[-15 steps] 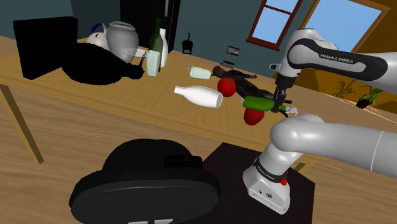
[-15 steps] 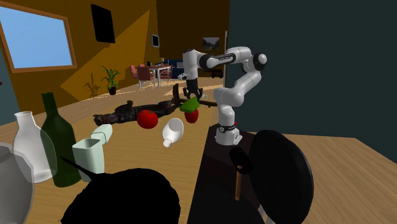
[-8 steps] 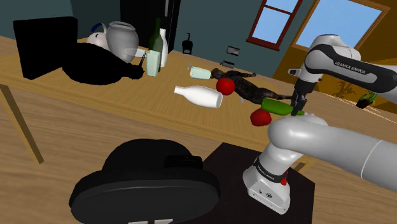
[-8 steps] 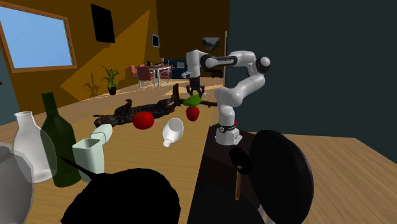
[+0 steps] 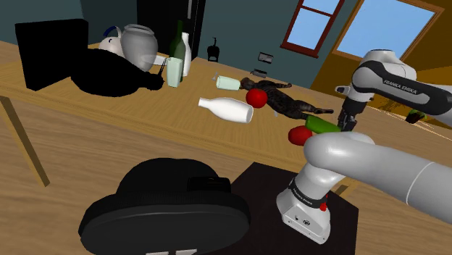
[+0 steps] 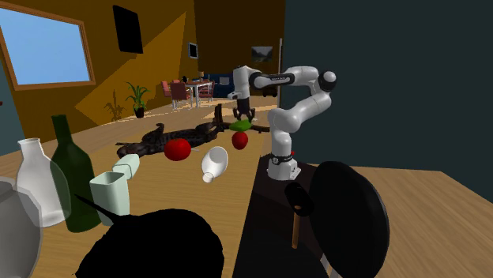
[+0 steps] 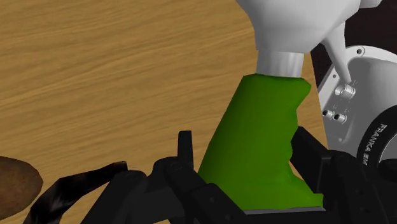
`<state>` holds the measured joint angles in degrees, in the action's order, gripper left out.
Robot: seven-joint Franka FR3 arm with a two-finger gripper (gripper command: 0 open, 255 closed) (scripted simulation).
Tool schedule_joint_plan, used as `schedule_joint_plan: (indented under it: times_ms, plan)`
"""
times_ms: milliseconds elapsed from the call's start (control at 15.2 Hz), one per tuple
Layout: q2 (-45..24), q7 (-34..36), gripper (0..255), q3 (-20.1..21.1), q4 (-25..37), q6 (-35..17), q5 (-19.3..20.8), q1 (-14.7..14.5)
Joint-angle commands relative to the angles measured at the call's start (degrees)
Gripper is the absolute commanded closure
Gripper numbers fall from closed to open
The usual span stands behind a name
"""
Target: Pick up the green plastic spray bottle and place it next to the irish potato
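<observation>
The black pincer (image 7: 243,145) is pinching the green spray bottle (image 7: 261,108); in the wrist view one finger presses on each side of its lower body. The bottle's grey neck and white spray head (image 7: 296,22) point away from the hand, over the wooden tabletop (image 7: 114,76). In the shoulder view the bottle (image 5: 321,123) lies nearly sideways in the pincer (image 5: 340,124), above the tabletop and close to the arm's stand (image 5: 304,210), with a small red round thing (image 5: 298,135) just beside it on its lower side. In the second exterior view the pincer (image 6: 242,118) points down with the bottle (image 6: 239,125) under it and the red thing (image 6: 239,140) right below. A dark gnarled piece (image 5: 282,100) stretches across the tabletop nearby, with a second red ball (image 5: 256,97) and a white bottle on its side (image 5: 228,109) further off. A brown rounded thing (image 7: 14,184) shows near the pincer in the wrist view; I cannot tell whether it is the potato.
</observation>
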<state>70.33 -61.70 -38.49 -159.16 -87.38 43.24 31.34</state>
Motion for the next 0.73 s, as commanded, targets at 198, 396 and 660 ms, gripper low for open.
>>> schedule_joint_plan:
  times_ms: [198, 396, 660]
  plan:
    - [0.1, 0.6, 255, -3.0, -3.4, -3.1, 2.9, 1.0]
    - [-0.2, 1.0, 255, -4.9, -5.1, -5.1, 4.8, 1.6]
    - [-0.9, 1.6, 255, -7.8, -7.3, -7.8, 7.6, 2.3]
